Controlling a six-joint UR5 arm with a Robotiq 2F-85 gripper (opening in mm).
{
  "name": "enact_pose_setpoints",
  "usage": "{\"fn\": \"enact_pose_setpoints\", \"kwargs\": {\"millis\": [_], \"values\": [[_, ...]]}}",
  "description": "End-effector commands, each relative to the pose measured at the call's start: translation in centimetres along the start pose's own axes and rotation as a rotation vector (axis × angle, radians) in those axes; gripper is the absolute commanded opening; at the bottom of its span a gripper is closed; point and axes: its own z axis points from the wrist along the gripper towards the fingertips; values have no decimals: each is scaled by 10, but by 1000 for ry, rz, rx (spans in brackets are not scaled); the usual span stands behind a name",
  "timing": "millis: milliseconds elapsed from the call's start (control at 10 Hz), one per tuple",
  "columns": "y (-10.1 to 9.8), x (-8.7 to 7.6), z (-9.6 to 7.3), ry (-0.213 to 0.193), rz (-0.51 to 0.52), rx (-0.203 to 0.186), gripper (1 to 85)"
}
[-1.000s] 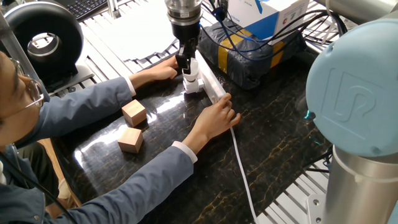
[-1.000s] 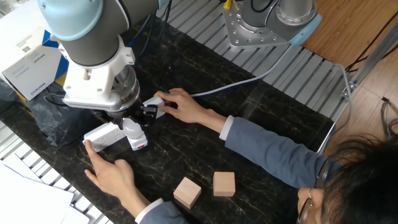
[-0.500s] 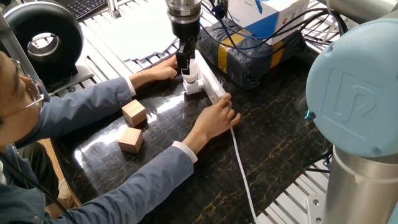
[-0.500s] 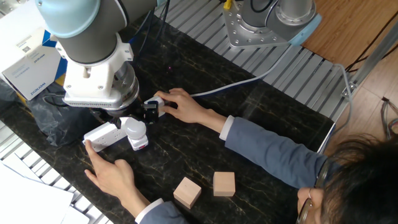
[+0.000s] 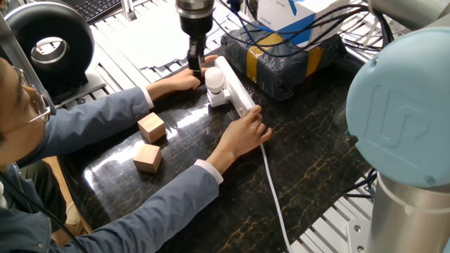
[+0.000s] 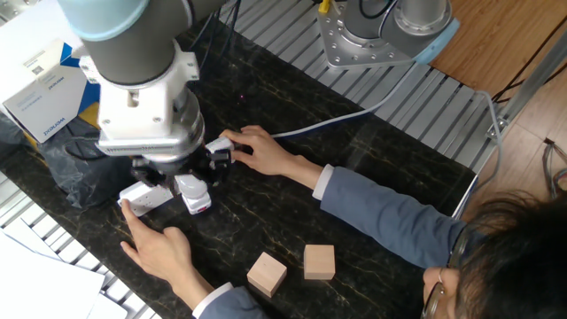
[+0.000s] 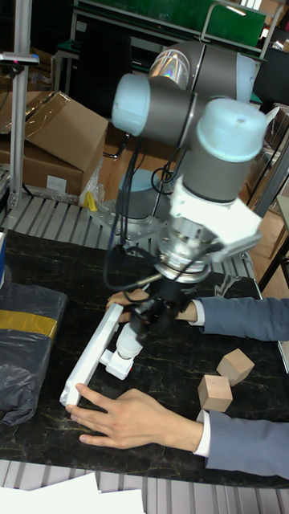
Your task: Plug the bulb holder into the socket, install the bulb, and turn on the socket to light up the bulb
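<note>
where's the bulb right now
The bulb stands upright in the bulb holder, plugged into the side of the socket, between the person's two hands; the gripper is just beside it.

Two high fixed cameras face across the table [image 5: 316,140] from opposite sides — tall view fronts it.

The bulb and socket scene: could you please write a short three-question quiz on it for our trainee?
1. True or false: the bulb stands upright in the bulb holder.
2. How many wooden blocks lie on the table? A) one B) two C) three
3. Fill in: the person's hand nearest the cable rests on the end of the long white ____.

Key: 1 true; 2 B; 3 socket.
</note>
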Motion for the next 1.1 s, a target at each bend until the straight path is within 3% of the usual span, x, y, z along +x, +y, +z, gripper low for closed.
{"fn": "enact_pose_setpoints", "kwargs": {"millis": [0,200,300,500,700,1000], "values": [[5,-18,11,-1,-79,38,10],[27,-20,31,19,-164,-30,10],[44,-15,39,51,-179,-77,10],[49,-20,63,58,-188,-58,10],[28,-4,77,155,-237,3,10],[43,0,90,177,-252,-50,10]]}}
